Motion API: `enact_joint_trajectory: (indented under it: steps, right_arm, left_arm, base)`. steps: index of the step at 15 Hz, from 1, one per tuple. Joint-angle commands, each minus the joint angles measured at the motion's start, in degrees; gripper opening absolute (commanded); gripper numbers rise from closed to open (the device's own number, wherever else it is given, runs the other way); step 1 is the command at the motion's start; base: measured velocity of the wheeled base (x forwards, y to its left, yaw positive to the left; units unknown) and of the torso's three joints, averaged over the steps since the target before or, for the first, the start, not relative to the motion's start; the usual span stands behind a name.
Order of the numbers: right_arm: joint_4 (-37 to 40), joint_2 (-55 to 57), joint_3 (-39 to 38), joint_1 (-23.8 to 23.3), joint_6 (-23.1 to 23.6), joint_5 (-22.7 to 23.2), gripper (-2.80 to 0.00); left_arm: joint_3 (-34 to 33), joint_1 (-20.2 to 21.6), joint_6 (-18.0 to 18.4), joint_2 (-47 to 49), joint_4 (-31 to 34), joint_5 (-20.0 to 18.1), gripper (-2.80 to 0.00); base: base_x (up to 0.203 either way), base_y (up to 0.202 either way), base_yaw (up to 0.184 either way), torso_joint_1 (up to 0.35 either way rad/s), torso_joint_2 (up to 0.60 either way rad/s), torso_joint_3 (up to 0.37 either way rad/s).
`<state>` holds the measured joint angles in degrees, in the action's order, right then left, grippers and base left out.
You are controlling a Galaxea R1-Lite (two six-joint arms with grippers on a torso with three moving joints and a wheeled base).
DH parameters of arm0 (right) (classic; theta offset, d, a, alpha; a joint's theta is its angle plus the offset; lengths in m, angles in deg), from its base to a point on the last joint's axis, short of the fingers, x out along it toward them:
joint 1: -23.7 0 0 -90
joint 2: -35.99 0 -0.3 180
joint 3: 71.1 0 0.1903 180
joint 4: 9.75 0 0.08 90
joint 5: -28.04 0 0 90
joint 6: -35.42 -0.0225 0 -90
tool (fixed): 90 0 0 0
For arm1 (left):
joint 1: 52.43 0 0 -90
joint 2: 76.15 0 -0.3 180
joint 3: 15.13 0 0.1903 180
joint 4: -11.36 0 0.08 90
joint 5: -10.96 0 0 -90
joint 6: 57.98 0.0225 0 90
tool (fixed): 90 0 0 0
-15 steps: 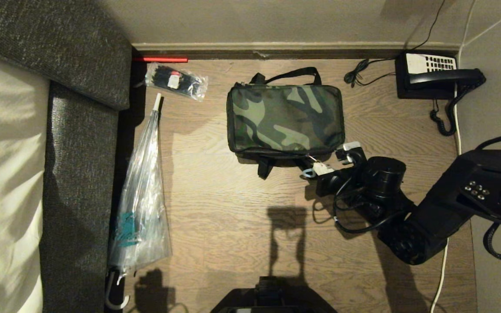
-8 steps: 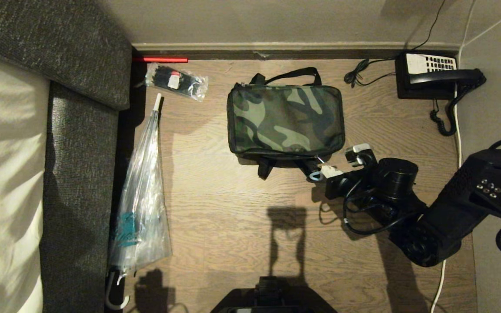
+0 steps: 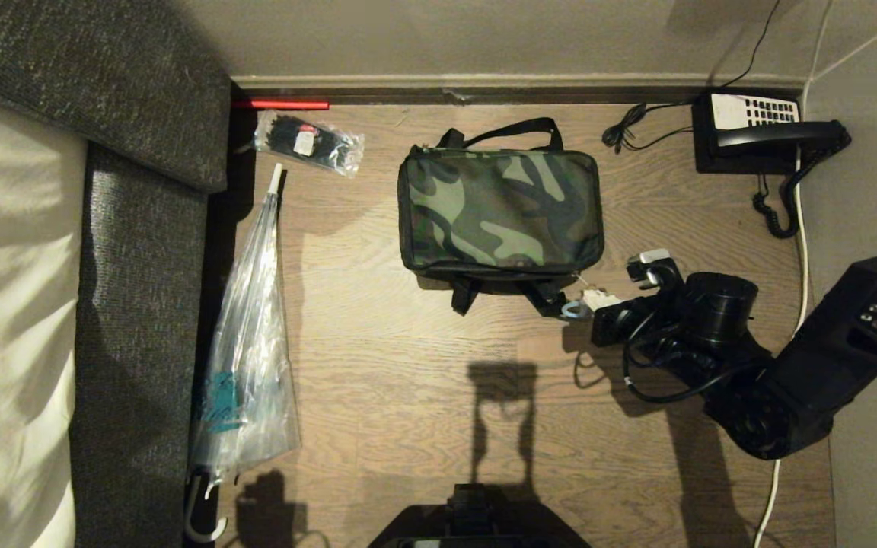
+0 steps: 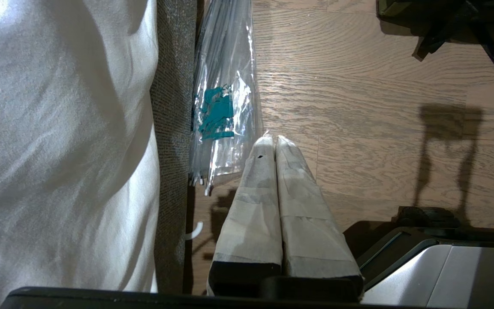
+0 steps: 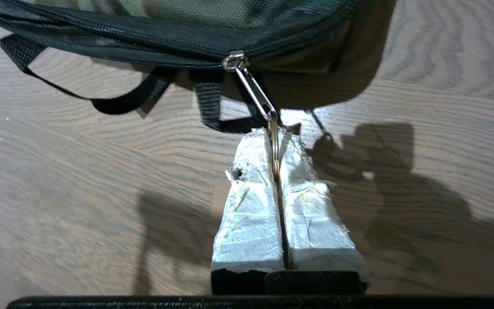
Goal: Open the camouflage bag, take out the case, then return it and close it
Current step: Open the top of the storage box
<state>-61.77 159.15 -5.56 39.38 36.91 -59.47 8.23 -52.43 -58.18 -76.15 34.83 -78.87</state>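
Note:
The camouflage bag lies flat on the wooden floor with its lid down and one black handle toward the wall, the other on the near side. My right gripper is at the bag's near right corner, low over the floor. In the right wrist view its taped fingers are shut on the metal ring of the zipper pull, which runs taut to the slider on the bag. The case is hidden. My left gripper is shut and empty, parked near the sofa edge.
A folded umbrella in a clear sleeve lies along the grey sofa on the left. A clear packet of black ties sits near the wall. A black telephone and its cords occupy the far right corner.
My right gripper has moved to the right along the bag's near edge, drawing the zipper pull and slider with it to the right corner. The bag has stayed put.

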Motion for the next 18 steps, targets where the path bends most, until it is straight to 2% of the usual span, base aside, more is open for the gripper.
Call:
enact_joint_trajectory:
  steps: [1, 18]
  right_arm:
    - [-0.46, -0.45, -0.79, -1.2, 0.2, 0.99, -2.8]
    - [3.51, -1.96, -0.16, -6.81, 0.82, 3.99, -2.8]
  left_arm:
    - [-0.09, 0.0, 0.02, 0.0, -0.02, 0.0, -2.8]
    - [-0.09, 0.0, 0.02, 0.0, -0.02, 0.0, -2.8]
  base:
    - [0.0, 0.0, 0.0, 0.0, 0.0, 0.0]
    - [0.0, 0.0, 0.0, 0.0, 0.0, 0.0]
